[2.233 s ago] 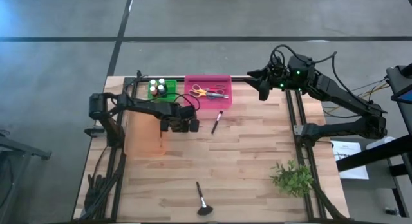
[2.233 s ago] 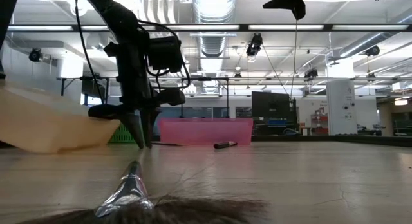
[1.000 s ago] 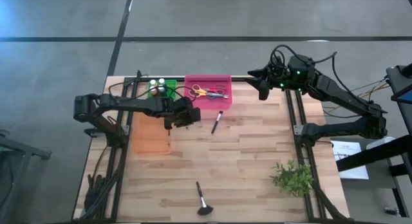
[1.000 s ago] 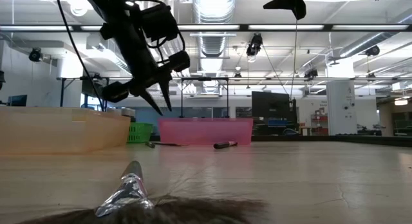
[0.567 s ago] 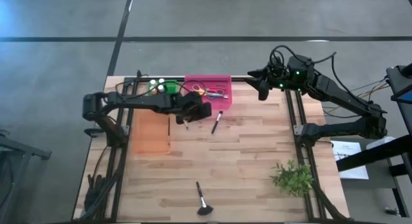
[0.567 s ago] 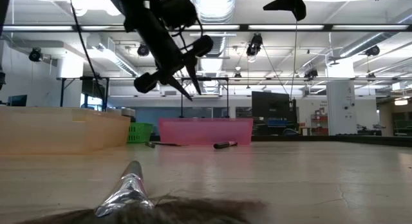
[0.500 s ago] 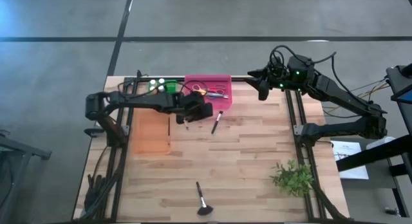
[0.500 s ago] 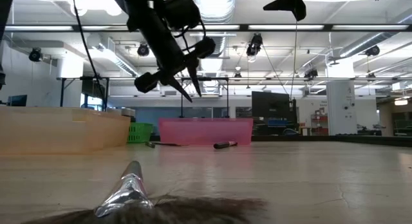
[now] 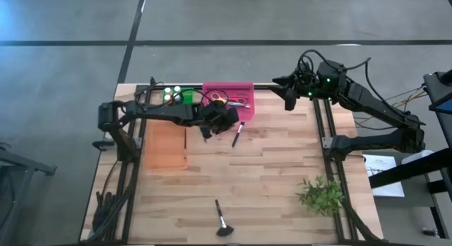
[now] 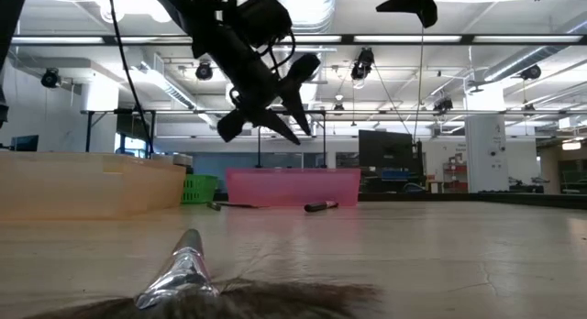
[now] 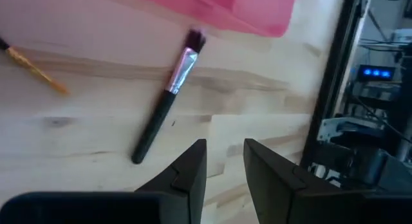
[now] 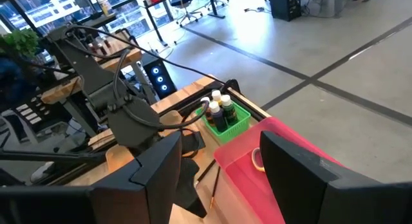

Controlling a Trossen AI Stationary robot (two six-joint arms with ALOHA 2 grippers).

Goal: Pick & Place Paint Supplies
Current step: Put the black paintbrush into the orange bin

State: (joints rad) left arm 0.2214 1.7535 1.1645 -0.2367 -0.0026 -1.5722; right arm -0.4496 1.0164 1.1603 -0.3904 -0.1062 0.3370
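- Since ~2 s back my left gripper (image 9: 212,127) swung off the tan bin (image 9: 164,148) twd the pink bin (image 9: 227,88); it hung above the table, near that bin's front edge.
- L fingers (image 11: 193,172) stood slightly apart w/ nothing betw them, per left wrist view.
- Small dark-handled brush (image 11: 164,107) lay flat on the wood just ahead of the L fingertips, bristle end nearly touching the pink bin, not gripped.
- Thin orange-tipped brush (image 11: 35,69) lay on the table off to one side of the L fingers, well clear.
- Right gripper (image 9: 289,99) waited raised at table's far edge, by the pink bin; R fingers (image 12: 154,169) part open, empty.
- Scissors (image 9: 227,100) sat inside pink bin; paint bottles (image 12: 219,108) upright in green basket (image 12: 235,124) next to it.
- Big fan brush (image 9: 222,221) lay at near table edge, far from both grippers.
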